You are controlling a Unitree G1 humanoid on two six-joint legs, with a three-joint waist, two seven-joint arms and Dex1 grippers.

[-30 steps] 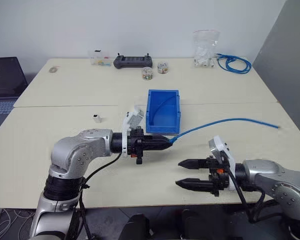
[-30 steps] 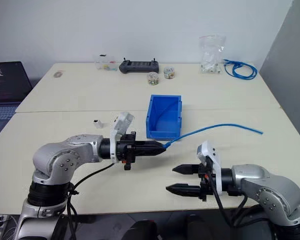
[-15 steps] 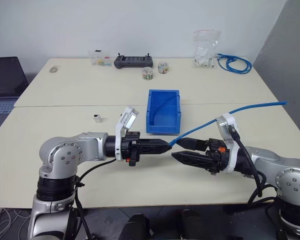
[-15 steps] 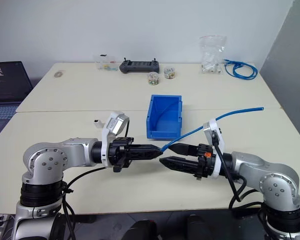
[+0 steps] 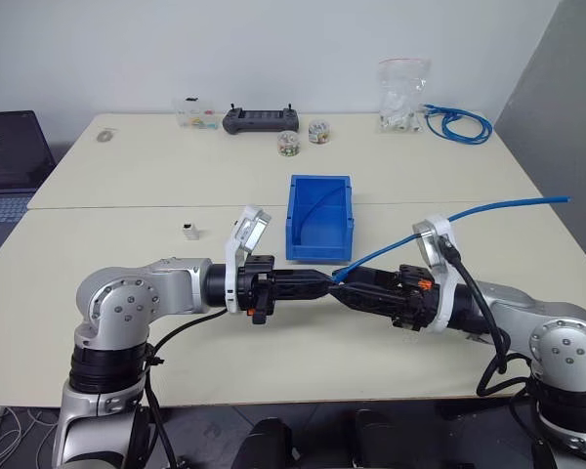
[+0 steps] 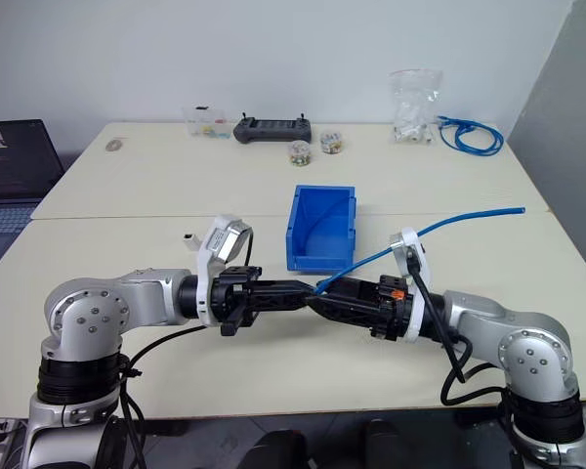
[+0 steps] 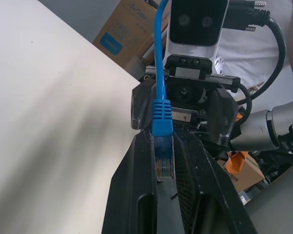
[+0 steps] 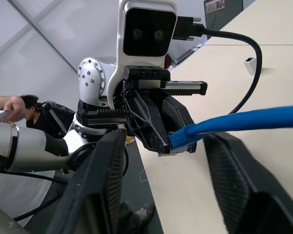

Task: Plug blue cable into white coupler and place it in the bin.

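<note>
- Holding the plug end of the blue cable (image 7: 162,114) between its pressed-together fingers, the left claw (image 5: 324,282) hangs level above the worktop (image 5: 127,186), about midway along the near edge, with the clear plug sitting in the pinch.
- The right claw (image 5: 356,289) meets it tip to tip from the other side; its fingers (image 8: 102,180) stand spread on either side of the cable just behind the plug boot, and no grip on it can be seen.
- From the claws, the cable's free length rises in an arc toward the worktop's right edge.
- The white coupler (image 5: 188,232) lies alone on the worktop, left of the bin (image 5: 318,218) and well apart from both claws, so it is untouched.
- The blue bin stands near the middle of the worktop, just beyond the two claws; whether the thin line inside it is something lying there cannot be told.
- Progress, as I judge it: only the cable pick-up is done. Fetching the coupler, seating the plug and dropping the joined pair into the bin all remain.
</note>
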